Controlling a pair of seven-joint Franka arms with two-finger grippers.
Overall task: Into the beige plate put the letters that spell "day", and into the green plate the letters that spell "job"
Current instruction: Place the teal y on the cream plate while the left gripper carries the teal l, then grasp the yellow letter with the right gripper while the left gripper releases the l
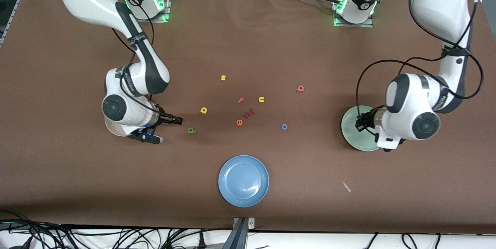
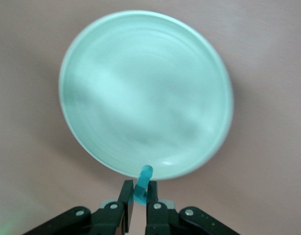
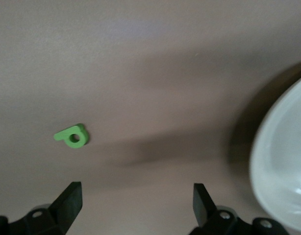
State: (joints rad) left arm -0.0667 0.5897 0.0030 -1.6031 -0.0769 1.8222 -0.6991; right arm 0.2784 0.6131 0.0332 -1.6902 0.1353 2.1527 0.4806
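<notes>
The left gripper (image 2: 139,196) pinches the teal j (image 2: 142,183) over the green plate's (image 2: 91,73) edge. The right gripper (image 3: 136,200) hangs wide open, empty, between the d (image 3: 72,137) and the beige plate (image 3: 283,161).

The front camera hangs high, facing both arm bases and taking in the whole brown table (image 1: 248,36). The left wrist camera looks close down on the green plate (image 2: 145,93), also seen from the front (image 1: 350,129). The right wrist camera, equally near, shares the green d (image 3: 72,136) (image 1: 191,130) and the beige plate's rim (image 3: 268,147).
</notes>
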